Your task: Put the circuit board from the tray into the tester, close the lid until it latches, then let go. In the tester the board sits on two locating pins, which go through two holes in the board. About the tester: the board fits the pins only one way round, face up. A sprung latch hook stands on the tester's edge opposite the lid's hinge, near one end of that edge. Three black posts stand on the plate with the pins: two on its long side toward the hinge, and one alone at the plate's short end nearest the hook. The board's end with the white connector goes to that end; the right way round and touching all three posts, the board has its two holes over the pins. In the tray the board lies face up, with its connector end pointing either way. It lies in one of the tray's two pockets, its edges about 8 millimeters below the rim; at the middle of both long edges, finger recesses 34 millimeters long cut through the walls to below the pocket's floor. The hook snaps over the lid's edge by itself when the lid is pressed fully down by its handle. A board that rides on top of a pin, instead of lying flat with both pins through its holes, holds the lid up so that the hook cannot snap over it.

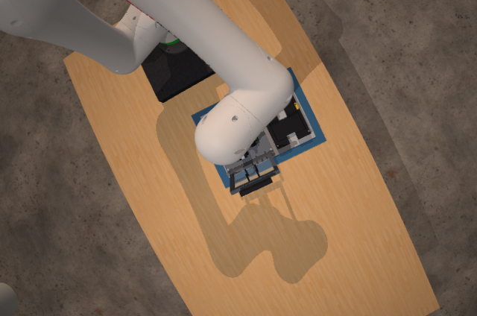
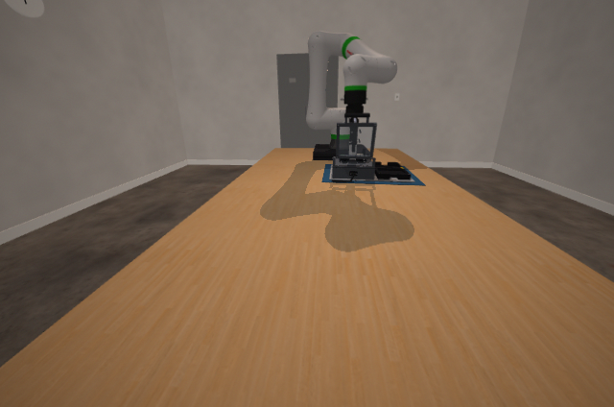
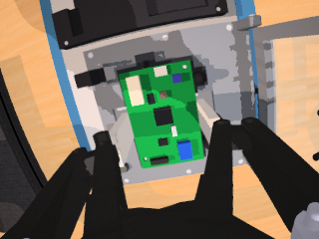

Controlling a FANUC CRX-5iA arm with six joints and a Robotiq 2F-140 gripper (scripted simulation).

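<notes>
The circuit board (image 3: 163,130) is face up over the tester (image 3: 226,55) (image 2: 342,172) (image 1: 265,144), its white connector end toward the tray side in the wrist view. My gripper (image 3: 163,118) (image 2: 353,150) is shut on the board's long edges; the arm hides it in the top view. A round black post (image 3: 199,78) stands close beside the board's hinge-side edge, and dark parts show at the connector end. The pins are hidden, and I cannot tell whether the board lies flat. The black hook (image 3: 90,78) stands opposite the hinge. The lid (image 1: 275,169) (image 2: 356,124) (image 3: 299,29) stands open.
The black tray (image 1: 288,129) (image 2: 392,174) (image 3: 120,26) is beside the tester, beyond the board's connector end. Both stand on a blue mat (image 1: 320,138) (image 3: 68,95). The raised lid is close to the gripper on the hinge side. The robot's black base (image 1: 177,77) is behind.
</notes>
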